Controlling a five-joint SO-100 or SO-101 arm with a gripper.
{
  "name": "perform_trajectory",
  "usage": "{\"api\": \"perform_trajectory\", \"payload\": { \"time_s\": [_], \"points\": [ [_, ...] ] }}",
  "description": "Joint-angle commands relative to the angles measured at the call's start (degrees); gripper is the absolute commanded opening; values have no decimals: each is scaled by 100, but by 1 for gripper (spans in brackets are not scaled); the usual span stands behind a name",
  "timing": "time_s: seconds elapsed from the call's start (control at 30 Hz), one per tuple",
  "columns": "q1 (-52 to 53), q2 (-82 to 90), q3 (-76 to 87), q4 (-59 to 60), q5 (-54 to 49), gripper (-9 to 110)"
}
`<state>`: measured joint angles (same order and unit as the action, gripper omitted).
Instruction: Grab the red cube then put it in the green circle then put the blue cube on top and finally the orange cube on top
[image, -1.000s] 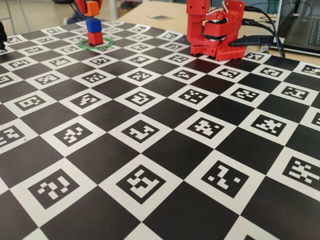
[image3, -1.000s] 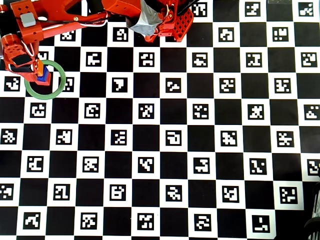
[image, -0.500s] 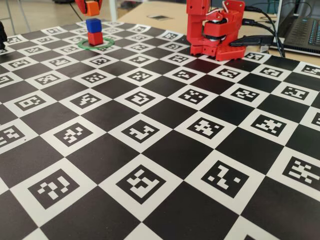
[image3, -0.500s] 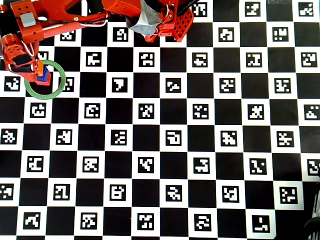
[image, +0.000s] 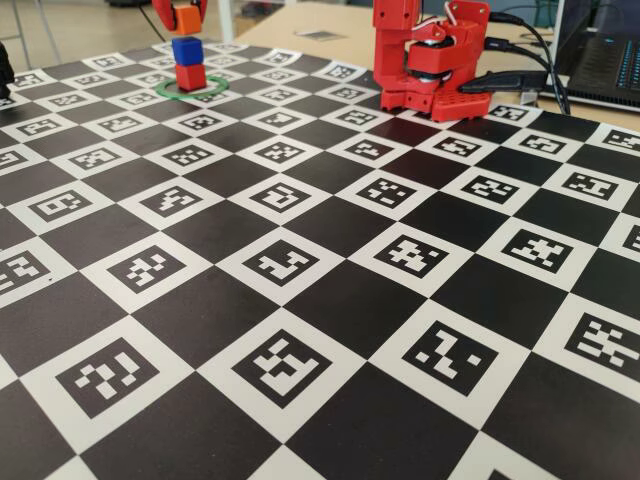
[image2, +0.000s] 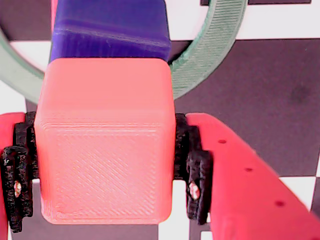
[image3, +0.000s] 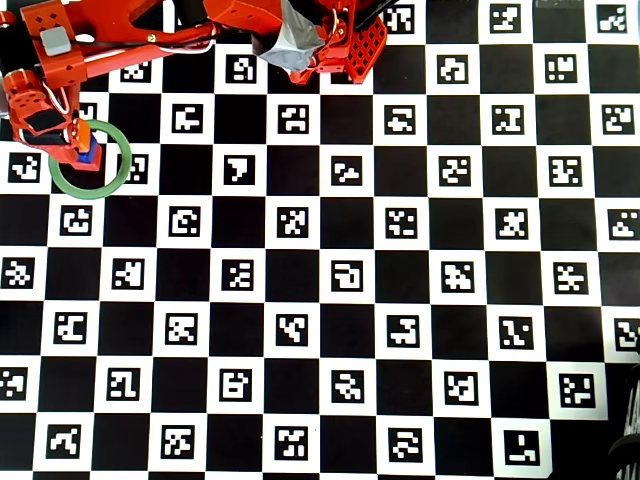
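Observation:
The red cube (image: 191, 78) stands inside the green circle (image: 215, 95) at the far left of the board. The blue cube (image: 186, 50) sits on top of it. My gripper (image: 186, 14) is shut on the orange cube (image: 187, 18) and holds it just above the blue cube. In the wrist view the orange cube (image2: 105, 145) fills the space between the black pads (image2: 192, 170), with the blue cube (image2: 110, 25) and part of the green circle (image2: 220, 45) beyond it; the red cube is hidden there. In the overhead view the gripper (image3: 80, 135) hangs over the green circle (image3: 128, 158).
The arm's red base (image: 430, 60) stands at the far edge of the checkerboard marker mat (image: 320, 300). Black cables (image: 530, 60) and a laptop (image: 610, 50) lie at the far right. The arm (image3: 150, 40) reaches along the top of the overhead view.

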<state>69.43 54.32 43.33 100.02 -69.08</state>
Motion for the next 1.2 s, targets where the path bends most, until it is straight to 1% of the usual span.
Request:
{"api": "perform_trajectory", "payload": {
  "time_s": [0.0,1.0,1.07,1.17],
  "points": [
    [79,202,-70,149,26,1],
    [70,193,44,-141,202,2],
    [70,193,53,-149,211,2],
    [79,193,62,-176,202,8]
  ]
}}
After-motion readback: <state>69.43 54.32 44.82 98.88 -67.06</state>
